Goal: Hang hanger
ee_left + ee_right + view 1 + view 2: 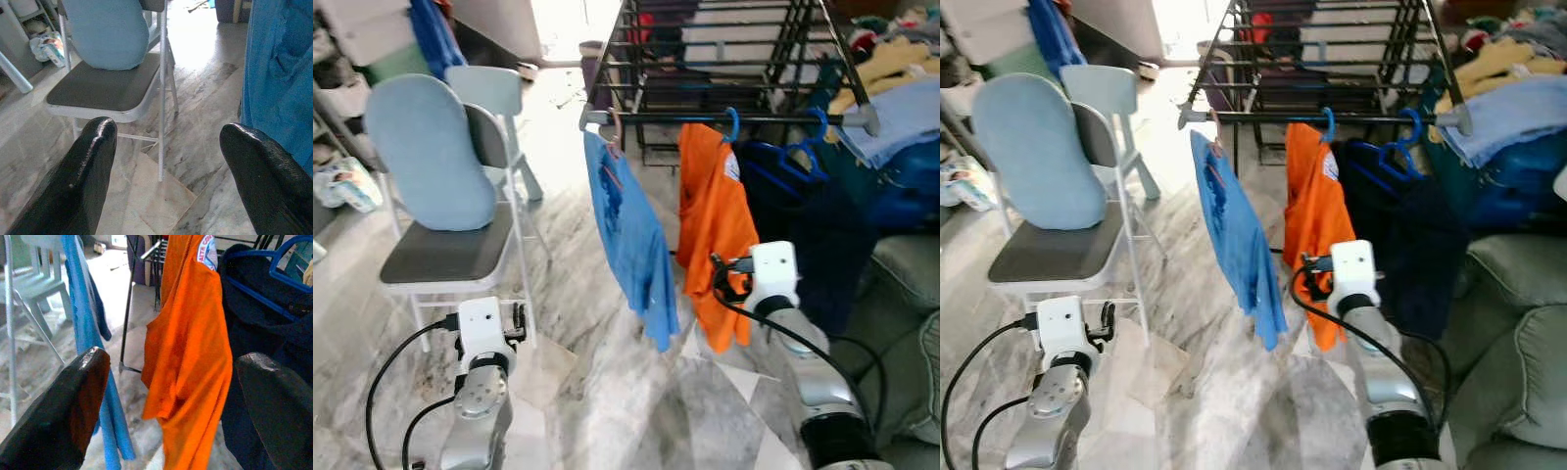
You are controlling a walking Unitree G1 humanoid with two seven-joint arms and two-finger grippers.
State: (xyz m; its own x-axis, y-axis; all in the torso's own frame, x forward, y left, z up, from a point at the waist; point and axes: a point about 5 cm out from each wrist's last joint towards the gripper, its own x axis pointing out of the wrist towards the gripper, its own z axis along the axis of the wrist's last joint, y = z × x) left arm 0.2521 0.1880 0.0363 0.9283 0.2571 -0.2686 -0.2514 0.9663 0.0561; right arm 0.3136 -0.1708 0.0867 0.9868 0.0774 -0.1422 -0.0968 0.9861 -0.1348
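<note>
- Three garments hang on hangers from the front rail of a black drying rack (724,59): a blue shirt (631,245) on a pale hanger (612,125) near the rail's left end, an orange shirt (715,230) on a blue hanger (732,125) in the middle, and a dark navy garment (803,225) on another blue hanger (813,147) to the right
- Both arms are raised low in front of the robot; the left gripper (164,181) has its jaws spread wide and holds nothing, and the right gripper (171,416) also has its jaws spread and empty
- From the left wrist, the view looks between the fingers at a folding chair (105,90) with a dark seat and a light blue cushion (107,32), with the blue shirt's edge just beside one finger
- From the right wrist, the orange shirt sits between the fingers, near but not gripped, and a round badge (208,247) shows on its sleeve
- Head views add a pile of clothes (891,69) on the rack's right side and a grey-green sofa (1518,323) at the right, over a marbled floor (607,392)
</note>
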